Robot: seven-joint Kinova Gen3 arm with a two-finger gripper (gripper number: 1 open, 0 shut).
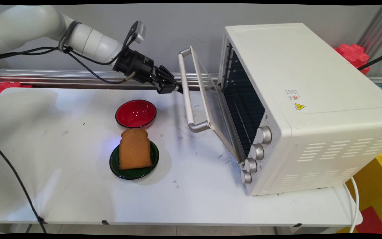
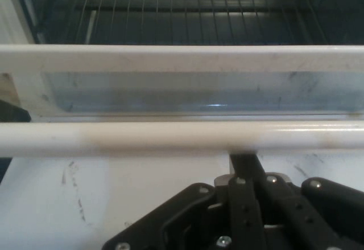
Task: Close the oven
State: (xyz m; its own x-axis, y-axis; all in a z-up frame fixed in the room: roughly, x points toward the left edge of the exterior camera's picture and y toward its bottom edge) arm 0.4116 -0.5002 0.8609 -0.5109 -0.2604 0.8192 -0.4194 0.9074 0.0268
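Red bowl (image 1: 135, 113) just behind green plate (image 1: 134, 162) bearing toast (image 1: 134, 148), left of oven (image 1: 307, 109); red toy (image 1: 352, 54) behind oven.

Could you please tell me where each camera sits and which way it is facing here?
Main view: fixed above the table's near side, looking down across it to the wall; shows the arm and hand.
Hand view: on the hand, facing the oven's rack; shows its black linkage.
Shared: oven door handle, glass door.

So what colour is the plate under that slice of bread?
Dark green. The plate shows best in the main view, with the bread lying on it.
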